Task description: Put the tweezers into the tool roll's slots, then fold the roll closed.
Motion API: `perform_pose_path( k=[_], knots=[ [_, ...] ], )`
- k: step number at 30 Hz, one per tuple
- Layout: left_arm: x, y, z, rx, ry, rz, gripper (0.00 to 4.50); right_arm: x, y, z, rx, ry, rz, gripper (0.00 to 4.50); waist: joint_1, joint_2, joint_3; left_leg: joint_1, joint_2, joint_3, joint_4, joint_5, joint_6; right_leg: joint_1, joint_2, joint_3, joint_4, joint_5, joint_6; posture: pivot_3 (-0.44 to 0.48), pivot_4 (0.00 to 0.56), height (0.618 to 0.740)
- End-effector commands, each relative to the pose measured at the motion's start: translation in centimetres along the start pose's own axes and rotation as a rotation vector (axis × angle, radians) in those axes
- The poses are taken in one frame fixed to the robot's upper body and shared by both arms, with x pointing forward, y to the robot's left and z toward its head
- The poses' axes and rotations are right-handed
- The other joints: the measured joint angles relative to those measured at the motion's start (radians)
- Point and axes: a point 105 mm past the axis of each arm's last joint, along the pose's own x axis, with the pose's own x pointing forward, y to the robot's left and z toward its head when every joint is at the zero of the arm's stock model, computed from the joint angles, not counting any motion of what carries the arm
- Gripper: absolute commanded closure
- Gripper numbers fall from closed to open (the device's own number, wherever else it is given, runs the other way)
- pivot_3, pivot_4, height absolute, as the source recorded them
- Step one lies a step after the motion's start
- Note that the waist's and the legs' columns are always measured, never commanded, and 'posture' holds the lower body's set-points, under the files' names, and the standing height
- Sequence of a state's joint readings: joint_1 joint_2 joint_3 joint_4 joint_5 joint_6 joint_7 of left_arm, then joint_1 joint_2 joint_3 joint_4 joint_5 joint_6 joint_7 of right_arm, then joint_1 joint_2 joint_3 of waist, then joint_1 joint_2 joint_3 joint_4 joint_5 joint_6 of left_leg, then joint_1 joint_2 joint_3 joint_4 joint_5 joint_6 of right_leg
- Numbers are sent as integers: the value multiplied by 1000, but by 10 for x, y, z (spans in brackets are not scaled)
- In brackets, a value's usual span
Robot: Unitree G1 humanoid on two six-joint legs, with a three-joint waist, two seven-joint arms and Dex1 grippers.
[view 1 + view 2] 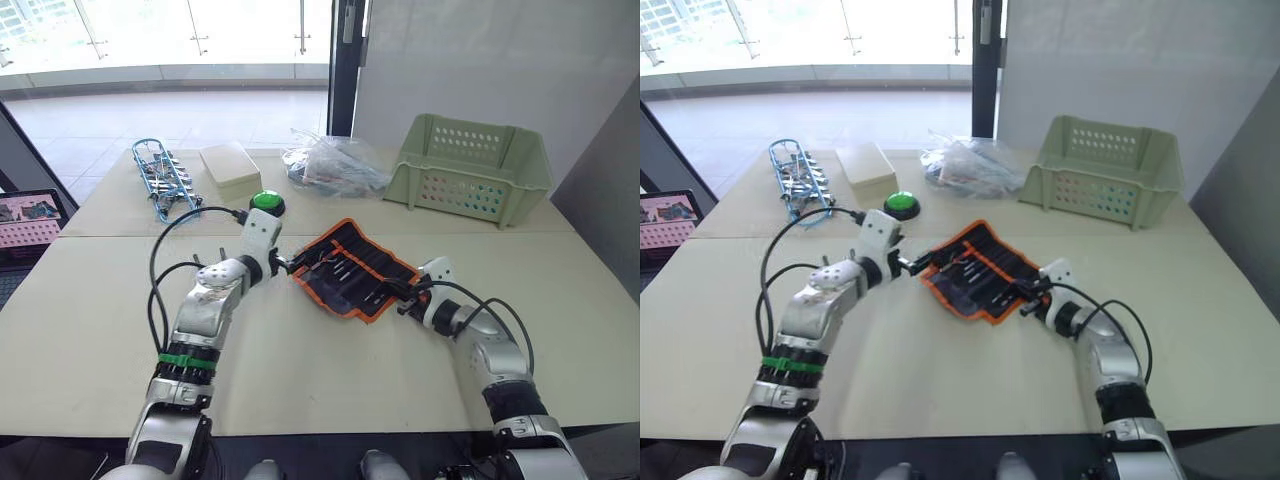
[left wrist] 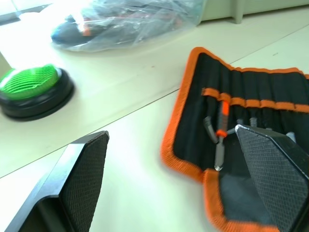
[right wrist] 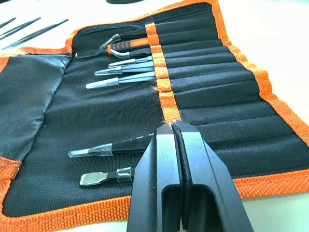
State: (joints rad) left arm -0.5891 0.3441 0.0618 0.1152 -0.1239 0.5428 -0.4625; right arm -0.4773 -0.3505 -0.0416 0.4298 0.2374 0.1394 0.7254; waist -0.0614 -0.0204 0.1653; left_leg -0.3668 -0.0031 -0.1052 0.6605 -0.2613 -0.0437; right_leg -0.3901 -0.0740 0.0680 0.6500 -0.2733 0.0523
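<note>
The tool roll [image 1: 355,268] lies unfolded on the table's middle, black with orange edging, inner face up. Several tweezers [image 3: 120,72] sit in its slots [image 3: 207,72] with their tips sticking out past the orange strap. Two more tweezers [image 3: 104,147] lie lower on the roll and run behind my right gripper [image 3: 171,126]. That gripper is shut and rests on the roll near its edge; whether it pinches anything is hidden. A few loose tweezers [image 3: 34,29] lie on the table past the roll's far end. My left gripper [image 2: 169,135] is open at the roll's left corner, one finger over the fabric.
A green push button [image 1: 267,202] sits just behind my left gripper. A clear plastic bag [image 1: 335,165], a green perforated basket [image 1: 470,165], a white box [image 1: 230,165] and a blue wire bundle [image 1: 160,180] line the table's back. A laptop [image 1: 25,220] stands off the left edge.
</note>
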Motion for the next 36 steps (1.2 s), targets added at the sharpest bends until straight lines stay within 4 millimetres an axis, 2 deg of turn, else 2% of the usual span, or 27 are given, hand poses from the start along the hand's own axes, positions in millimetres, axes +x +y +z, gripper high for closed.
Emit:
perform_pose_path(
  k=[1,5,10,15,18,22,26,30,36],
  knots=[
    [-25,27,-2,-9,-34,89,37,1,-1,-3,-2,30,2,4500,-2,0,0,0,0,0,0,0,0,0,0,0,0,0,0,0,150,740],
    [-61,49,-23,-73,-58,198,37,3,-2,-1,-6,30,7,4500,2,0,0,-1,0,0,0,0,0,-1,-1,0,-1,0,0,0,150,740],
    [-114,80,-53,-10,-49,424,37,4,-3,-7,0,56,18,4500,8,0,0,-1,0,0,0,0,0,-1,-1,0,-1,0,0,0,150,740],
    [-143,72,-70,-28,-71,477,37,4,-6,-10,2,68,17,4500,18,0,0,-1,0,1,-1,0,0,-1,-2,0,-2,0,-1,0,150,740],
    [-160,72,-87,-83,-69,586,37,5,-6,-11,7,67,18,4500,23,-1,-1,0,-1,1,-1,0,0,1,-2,0,-2,0,-1,0,150,740],
    [-175,61,-98,-143,-71,619,37,8,-3,-12,10,66,26,4500,19,-1,-1,0,0,1,-1,0,0,1,-1,0,-2,0,-1,0,150,740],
    [-188,40,-107,-172,-27,599,37,12,3,-15,20,66,44,4500,16,-1,-1,0,0,1,-1,0,0,1,-1,0,-2,0,-1,0,150,740],
    [-192,26,-107,-185,-15,587,37,12,4,-15,21,66,49,4500,17,-1,-1,0,0,1,-1,0,0,1,-1,0,-2,0,-1,0,150,740],
    [-189,24,-106,-186,-15,581,37,9,2,-16,20,69,45,4500,17,-1,-1,1,0,1,-1,0,0,1,-1,0,-3,0,-1,0,150,740]
  ],
)
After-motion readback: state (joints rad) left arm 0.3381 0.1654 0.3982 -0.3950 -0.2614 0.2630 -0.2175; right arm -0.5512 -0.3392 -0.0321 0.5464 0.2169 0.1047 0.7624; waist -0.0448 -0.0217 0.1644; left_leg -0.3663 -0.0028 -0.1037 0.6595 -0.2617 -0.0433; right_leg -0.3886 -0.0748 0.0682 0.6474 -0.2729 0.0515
